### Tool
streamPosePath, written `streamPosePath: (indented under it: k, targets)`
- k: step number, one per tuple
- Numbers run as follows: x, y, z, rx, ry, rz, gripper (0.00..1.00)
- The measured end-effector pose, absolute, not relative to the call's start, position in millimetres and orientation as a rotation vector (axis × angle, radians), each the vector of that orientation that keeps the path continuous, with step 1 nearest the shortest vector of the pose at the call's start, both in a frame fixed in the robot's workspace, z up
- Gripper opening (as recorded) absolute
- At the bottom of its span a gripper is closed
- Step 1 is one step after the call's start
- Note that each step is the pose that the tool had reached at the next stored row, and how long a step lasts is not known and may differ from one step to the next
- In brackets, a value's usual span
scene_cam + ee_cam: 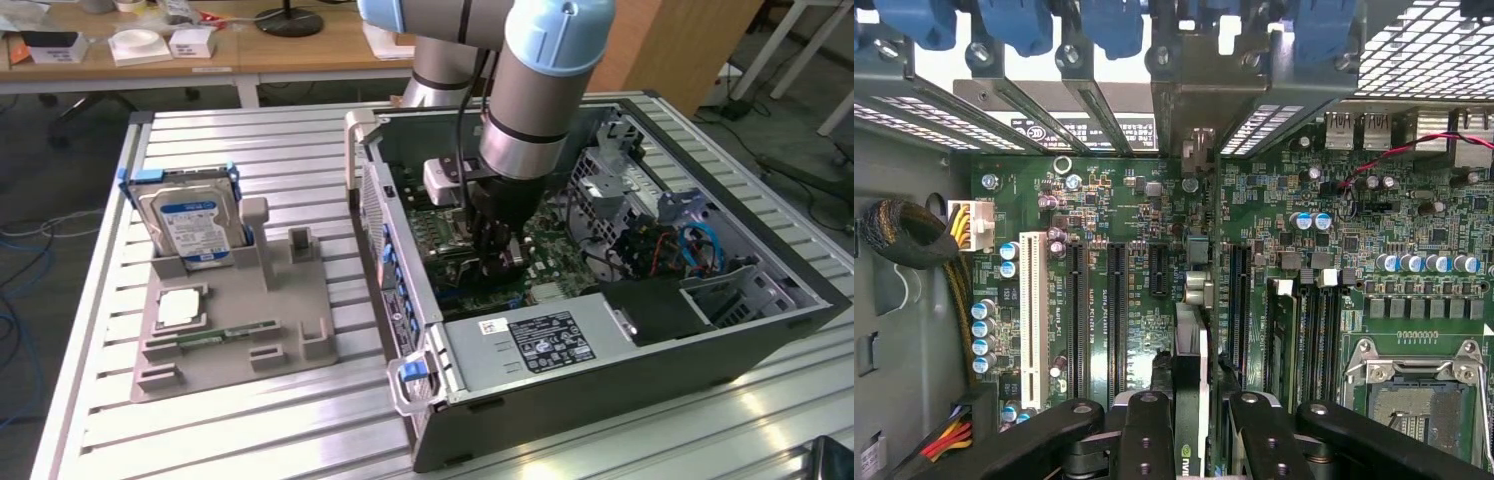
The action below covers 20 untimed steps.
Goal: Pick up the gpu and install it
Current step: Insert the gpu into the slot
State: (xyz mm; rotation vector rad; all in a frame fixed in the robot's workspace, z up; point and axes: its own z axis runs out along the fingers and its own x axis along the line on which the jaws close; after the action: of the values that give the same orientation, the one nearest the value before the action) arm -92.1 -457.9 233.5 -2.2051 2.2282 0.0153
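Gpu (1192,330) edge-on in gripper (1189,425), arm vertical inside case (747,330).

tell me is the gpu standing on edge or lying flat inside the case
On edge. The pincer holds the gpu edge-up over the motherboard slots inside the open case.

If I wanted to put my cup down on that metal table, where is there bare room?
The slatted table is bare behind the hard drive, and along the near edge in front of the grey parts holder. The strip between the holder and the computer case is narrow. Inside the case it is crowded: the pincer holds the gpu over the motherboard.
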Motion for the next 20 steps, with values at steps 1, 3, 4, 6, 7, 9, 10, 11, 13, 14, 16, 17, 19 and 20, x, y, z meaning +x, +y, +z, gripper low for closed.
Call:
streamPosePath:
  k: [1,3,4,6,7,9,10,11,13,14,16,17,19,20]
  targets:
    - [-92,-458,234,-2.205,2.228,0.015,0.26]
    - [-92,-458,234,-2.205,2.228,0.015,0.26]
    - [-92,-458,234,-2.205,2.228,0.016,0.26]
    - [-92,-458,233,-2.203,2.226,0.018,0.27]
    - [-92,-458,234,-2.203,2.227,0.017,0.27]
    - [-92,-458,235,-2.204,2.228,0.016,0.33]
    - [-92,-458,235,-2.205,2.228,0.016,0.33]
    - [-92,-458,236,-2.205,2.228,0.016,0.33]
    - [-92,-458,238,-2.205,2.228,0.016,0.33]
    - [-92,-458,239,-2.205,2.228,0.016,0.33]
    - [-92,-458,242,-2.205,2.228,0.016,0.33]
    - [-92,-458,245,-2.205,2.228,0.016,0.33]
    - [-92,-458,250,-2.205,2.228,0.016,0.33]
    - [-92,-458,253,-2.204,2.227,0.016,0.33]
